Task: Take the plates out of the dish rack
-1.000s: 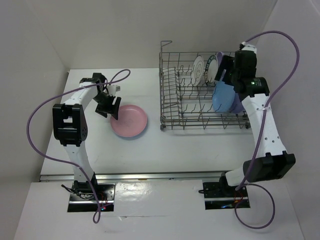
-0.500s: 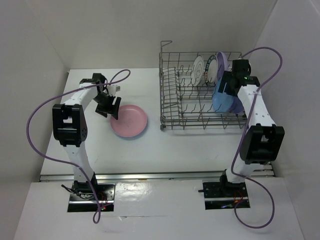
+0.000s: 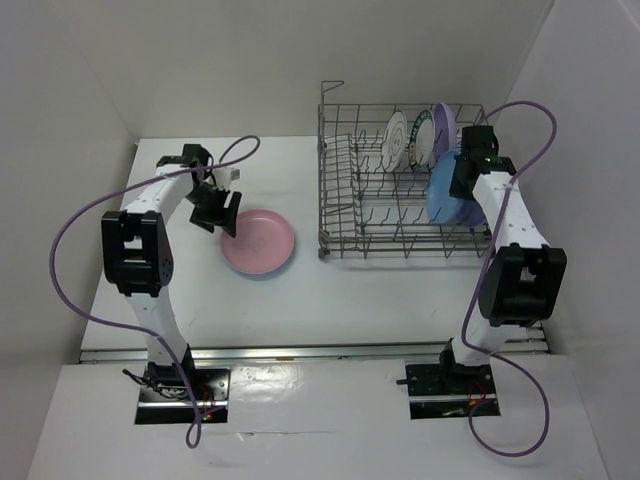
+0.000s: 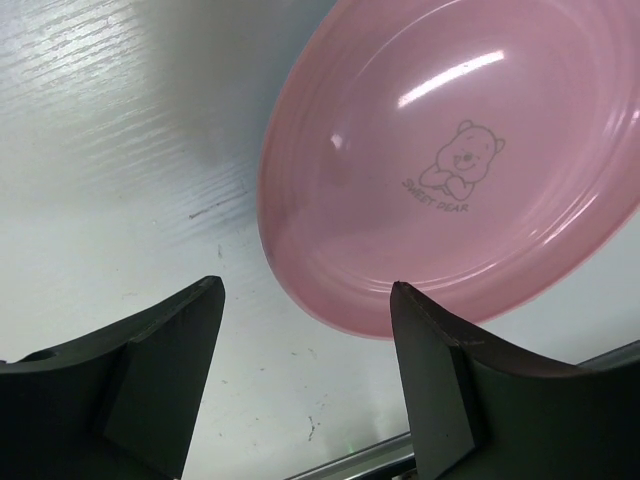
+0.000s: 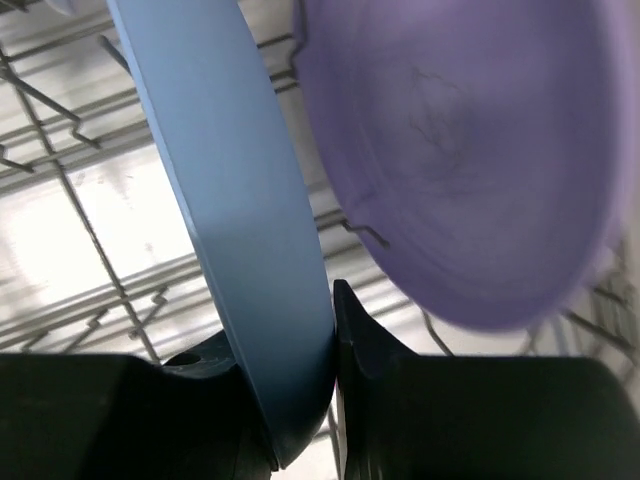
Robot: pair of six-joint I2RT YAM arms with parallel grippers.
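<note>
The grey wire dish rack (image 3: 340,215) stands at the back right with plates upright between its tines. My right gripper (image 3: 463,180) is shut on the rim of the blue plate (image 3: 440,190). In the right wrist view that blue plate (image 5: 240,200) is pinched between the fingers of the right gripper (image 5: 290,340), with a lilac plate (image 5: 460,150) close behind it. Two white plates, one with a dark rim (image 3: 397,140), and a lilac plate (image 3: 444,125) stand further back. A pink plate (image 3: 258,242) lies flat on the table. My left gripper (image 3: 222,215) hangs open by its left edge, holding nothing (image 4: 307,288).
The rack's raised wire walls (image 3: 330,110) surround the plates, and its tines (image 5: 100,300) stand close beside the blue plate. White walls close in the table at the back and both sides. Purple cables loop above both arms.
The right arm has dropped lower into the rack and its gripper has shut on the blue plate's rim. The left arm and pink plate have not moved.
</note>
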